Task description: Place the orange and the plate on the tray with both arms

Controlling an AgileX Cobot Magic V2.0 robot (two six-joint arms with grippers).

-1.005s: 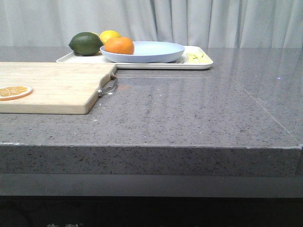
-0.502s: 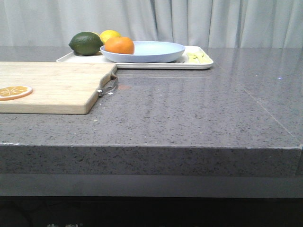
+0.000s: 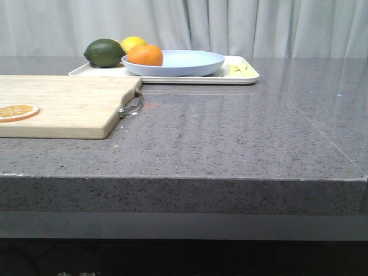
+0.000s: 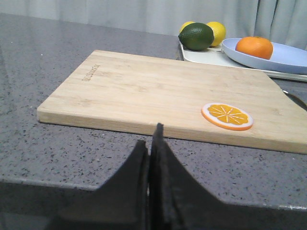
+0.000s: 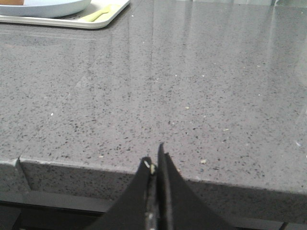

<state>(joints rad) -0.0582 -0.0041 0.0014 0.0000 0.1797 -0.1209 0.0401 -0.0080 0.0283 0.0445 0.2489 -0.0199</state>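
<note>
The orange [image 3: 145,55] lies in the pale blue plate [image 3: 184,63], and the plate sits on the cream-white tray [image 3: 241,79] at the far side of the counter. All three also show in the left wrist view: the orange [image 4: 254,47], the plate [image 4: 288,57], the tray [image 4: 206,56]. The right wrist view shows the plate's edge [image 5: 43,7] and a tray corner [image 5: 103,18]. My left gripper [image 4: 149,136] is shut and empty, at the counter's front edge before the cutting board. My right gripper [image 5: 154,158] is shut and empty at the front edge. Neither gripper shows in the front view.
A light wooden cutting board [image 3: 63,106] with a metal handle [image 3: 131,107] lies front left, with a flat orange slice [image 3: 17,112] on it. A dark green fruit [image 3: 104,53] and a yellow lemon [image 3: 133,43] sit on the tray's left end.
</note>
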